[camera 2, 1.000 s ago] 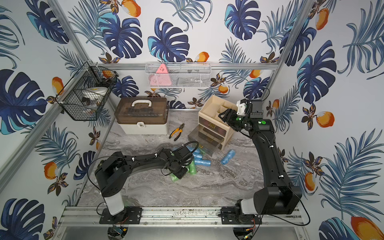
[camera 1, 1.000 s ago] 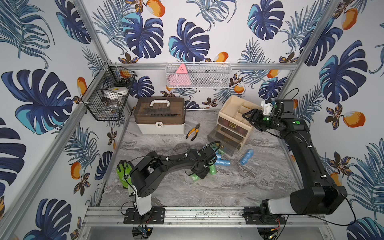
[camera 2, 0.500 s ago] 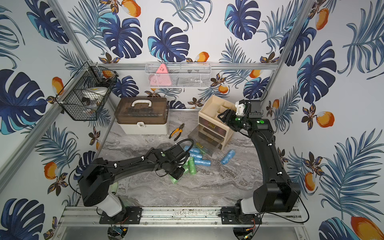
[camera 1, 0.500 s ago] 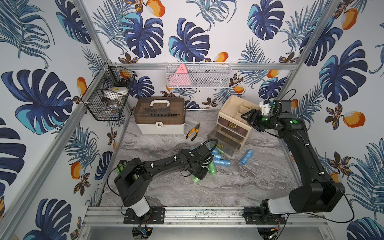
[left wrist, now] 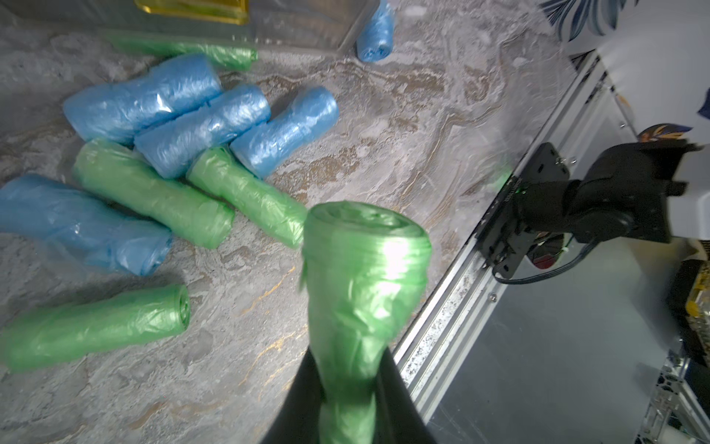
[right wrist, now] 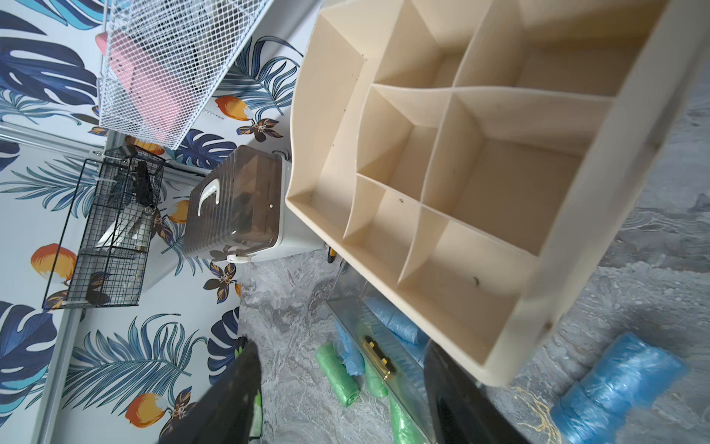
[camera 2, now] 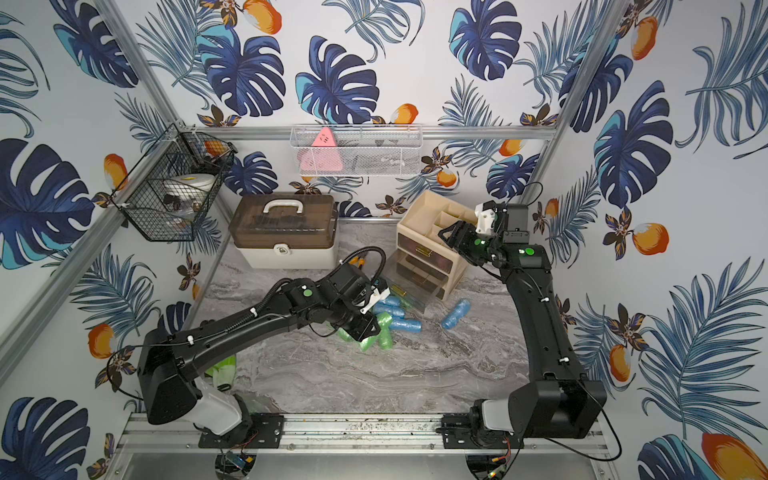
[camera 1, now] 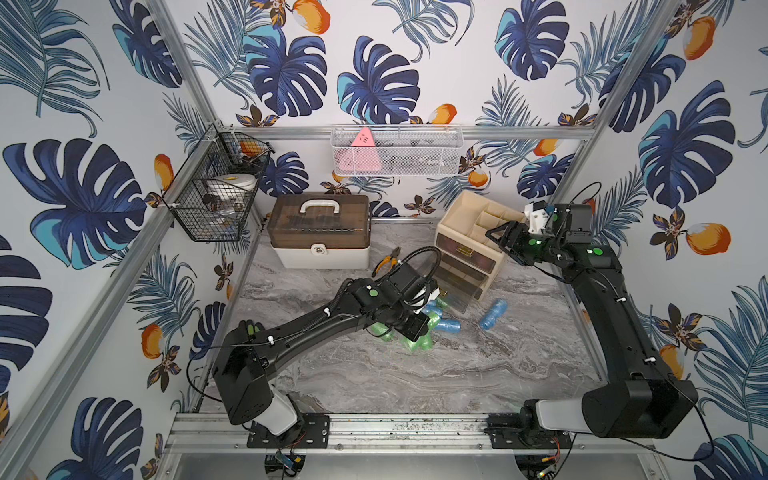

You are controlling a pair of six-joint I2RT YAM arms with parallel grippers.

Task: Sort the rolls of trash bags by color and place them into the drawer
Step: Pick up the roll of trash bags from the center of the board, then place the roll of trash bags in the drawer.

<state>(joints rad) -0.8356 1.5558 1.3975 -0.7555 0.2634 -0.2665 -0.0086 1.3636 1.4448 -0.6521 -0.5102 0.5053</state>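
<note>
Clearly a green roll (left wrist: 365, 276) is pinched at its lower end by the left gripper (left wrist: 347, 403), held clear of the table (left wrist: 384, 127); in both top views the gripper's black body covers the grip. More green and blue rolls (left wrist: 199, 127) lie in a heap in front of the clear drawer (camera 1: 457, 297), pulled out at the foot of the beige drawer unit (camera 1: 465, 249); the left arm hides part of the heap from above. One blue roll (camera 1: 493, 313) lies apart, nearer the right arm. Whether the rolls seen through the drawer's clear wall lie inside it is unclear. The right gripper (camera 1: 498, 237) hangs spread and empty near the unit's open top tray (right wrist: 461, 173). A green glove (camera 2: 222, 368) shows only partly behind the left arm
</note>
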